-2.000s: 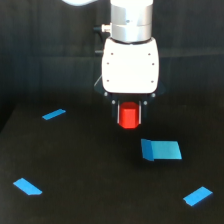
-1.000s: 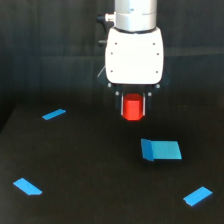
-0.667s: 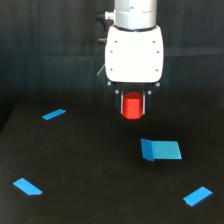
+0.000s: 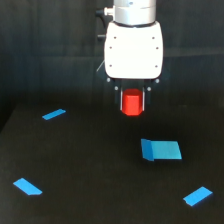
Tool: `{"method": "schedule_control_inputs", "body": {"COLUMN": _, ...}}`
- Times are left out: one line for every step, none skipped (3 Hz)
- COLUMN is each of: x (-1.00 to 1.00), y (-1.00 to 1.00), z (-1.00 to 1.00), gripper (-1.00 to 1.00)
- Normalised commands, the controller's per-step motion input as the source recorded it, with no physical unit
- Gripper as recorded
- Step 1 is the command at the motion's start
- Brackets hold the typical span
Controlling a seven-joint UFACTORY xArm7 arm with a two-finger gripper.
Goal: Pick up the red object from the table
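The red object [image 4: 132,103] is a short bright red-orange block held between the two dark fingers of my gripper [image 4: 132,104]. The gripper hangs under the white arm housing [image 4: 133,50] at the top middle of the exterior view. The block is lifted well above the black table [image 4: 90,170] and touches nothing else. The gripper is shut on the block, with one finger on each side of it.
Flat blue pieces lie on the table: a larger one [image 4: 161,149] below and to the exterior view's right of the gripper, a thin one [image 4: 54,114] at the left, one [image 4: 28,186] at lower left, one [image 4: 198,196] at lower right.
The gripper has risen with the red block held in it, a little higher than one second ago. The blue pieces have not moved.
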Motion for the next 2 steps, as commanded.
{"method": "schedule_control_inputs", "body": {"x": 0.09, "y": -0.04, "z": 0.19, "gripper": -1.0}}
{"method": "schedule_control_inputs", "body": {"x": 0.02, "y": 0.07, "z": 0.1, "gripper": -1.0}}
